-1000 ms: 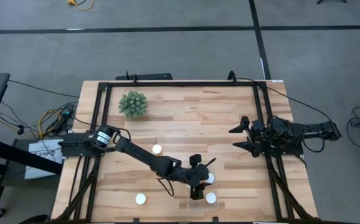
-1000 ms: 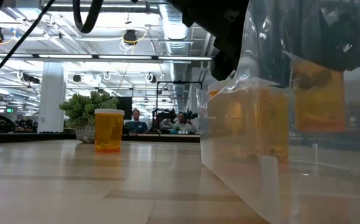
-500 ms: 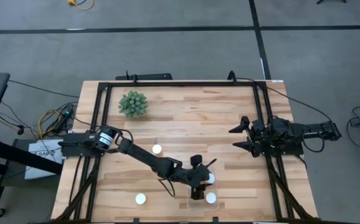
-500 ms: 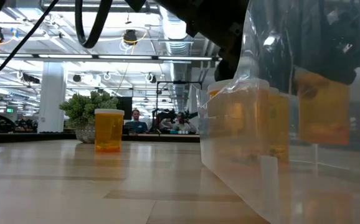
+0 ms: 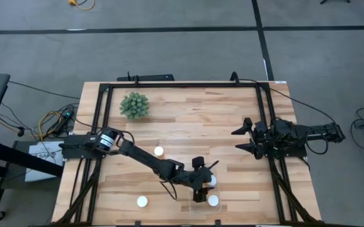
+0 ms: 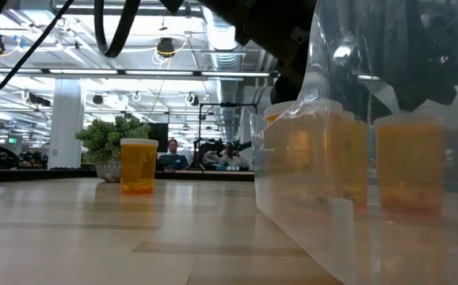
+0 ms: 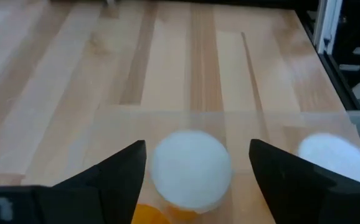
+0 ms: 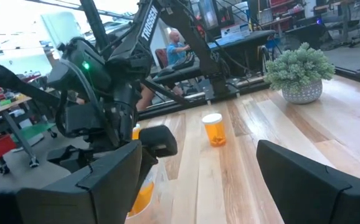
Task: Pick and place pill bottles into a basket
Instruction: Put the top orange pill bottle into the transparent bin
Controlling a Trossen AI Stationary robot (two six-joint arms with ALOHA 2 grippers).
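My left gripper (image 7: pixel 197 165) is open over the clear basket (image 6: pixel 292 198) at the table's near edge, also seen in the high view (image 5: pixel 199 189). Its fingers stand either side of the white cap (image 7: pixel 191 169) of an orange pill bottle (image 6: pixel 407 162), which stands upright on the basket's floor. More bottles (image 6: pixel 324 150) stand in the basket, and one cap (image 5: pixel 213 200) shows from above. Two bottles stand on the table (image 5: pixel 159 151) (image 5: pixel 143 202). My right gripper (image 5: pixel 242 140) is open and empty at the table's right edge.
A spiky green plant (image 5: pixel 135 105) stands at the far left of the table. A black metal frame (image 5: pixel 182 85) runs around the table. Bare wood lies between the basket and my right arm. People sit in the room beyond the table (image 6: pixel 172 154).
The pill bottle under my left gripper has gone down inside the basket. It hung above the basket's floor a second ago and now stands on it, level with the other bottles. My left gripper has stayed at about the same height.
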